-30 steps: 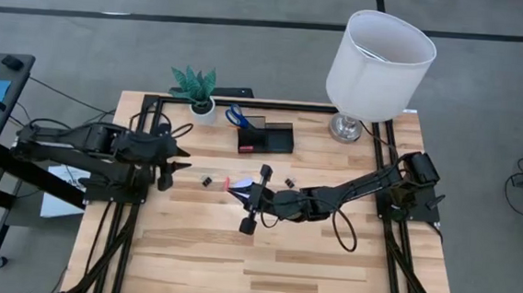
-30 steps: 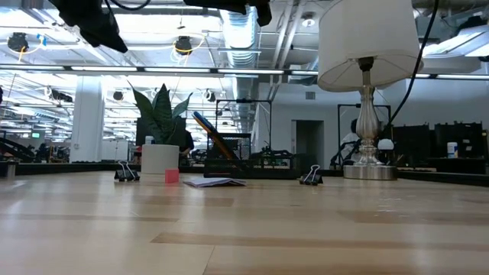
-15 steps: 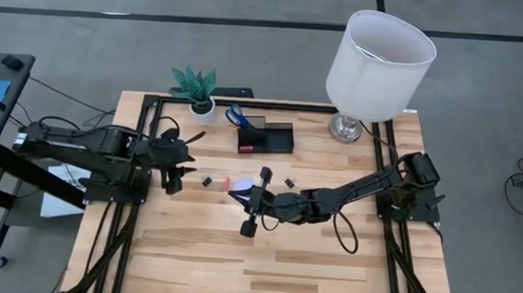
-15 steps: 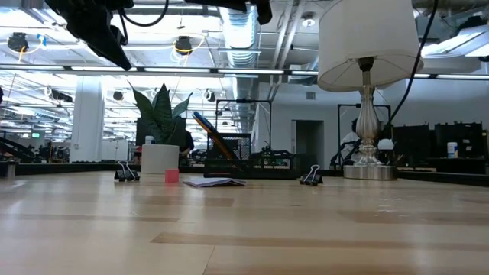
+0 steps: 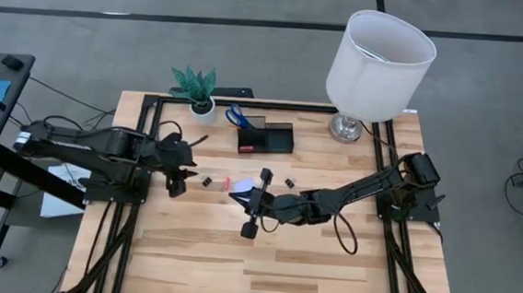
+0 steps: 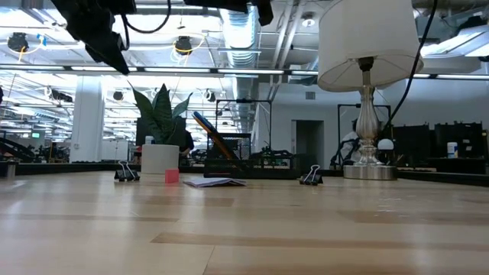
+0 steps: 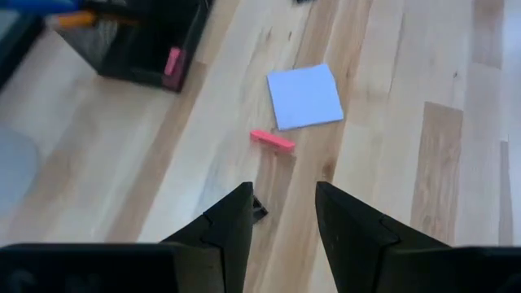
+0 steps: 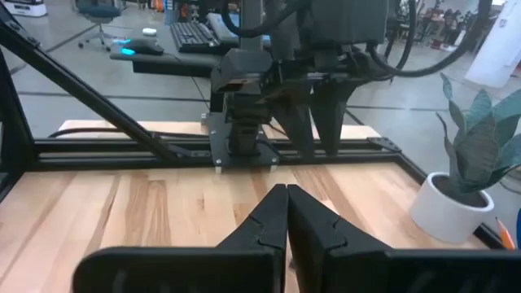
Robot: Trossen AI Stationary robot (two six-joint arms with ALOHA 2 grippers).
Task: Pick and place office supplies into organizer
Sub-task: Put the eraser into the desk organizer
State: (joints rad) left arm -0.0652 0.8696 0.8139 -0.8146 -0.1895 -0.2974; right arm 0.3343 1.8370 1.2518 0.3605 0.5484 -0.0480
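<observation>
On the pale wooden worktop (image 5: 199, 253), small black organizer (image 5: 267, 138) near the far edge; pale square note pad (image 7: 305, 96) and small red bit (image 7: 273, 141) mid-worktop; left gripper (image 7: 281, 216) above, jaws parted, empty; right gripper (image 8: 286, 213) closed beside the pad

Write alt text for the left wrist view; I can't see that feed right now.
The left gripper hangs open above the wooden table, a black binder clip showing between its fingers. Beyond lie a small red bit, a pale square note pad and the black organizer.
</observation>
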